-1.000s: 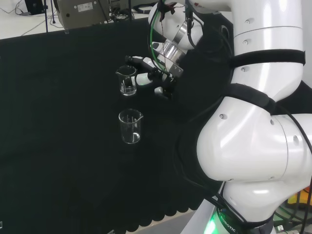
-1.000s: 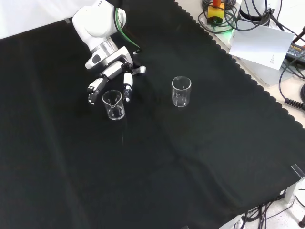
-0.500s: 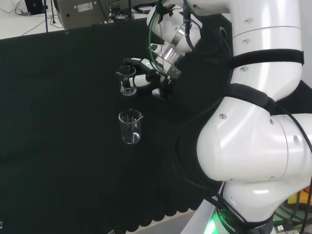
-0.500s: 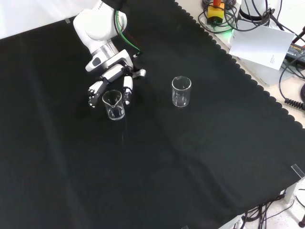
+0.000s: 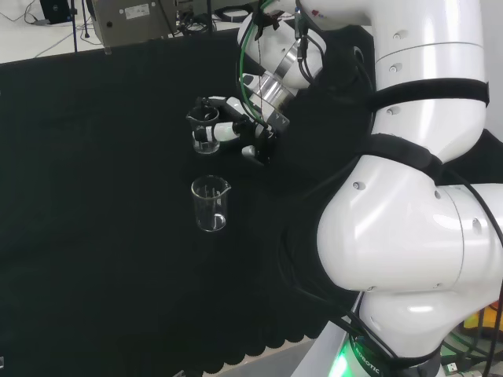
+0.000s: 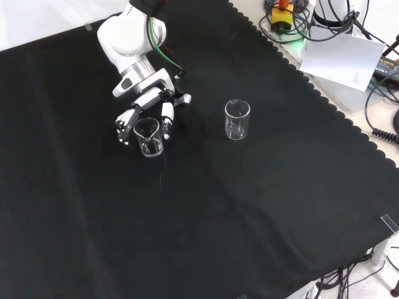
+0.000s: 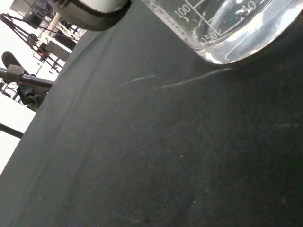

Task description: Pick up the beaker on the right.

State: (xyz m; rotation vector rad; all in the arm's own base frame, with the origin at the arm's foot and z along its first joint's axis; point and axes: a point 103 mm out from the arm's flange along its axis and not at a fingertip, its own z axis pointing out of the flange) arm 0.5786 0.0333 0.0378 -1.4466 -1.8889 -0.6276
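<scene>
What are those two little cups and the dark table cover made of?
Both beakers, one by the hand and one standing apart, look like clear glass or plastic: see-through, glossy, with printed marks in the wrist view. The cover looks like matte black cloth, creased, with a scalloped edge.

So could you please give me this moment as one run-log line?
hand: fingers around far beaker, on cloth | near beaker: untouched | lift: not yet
</scene>
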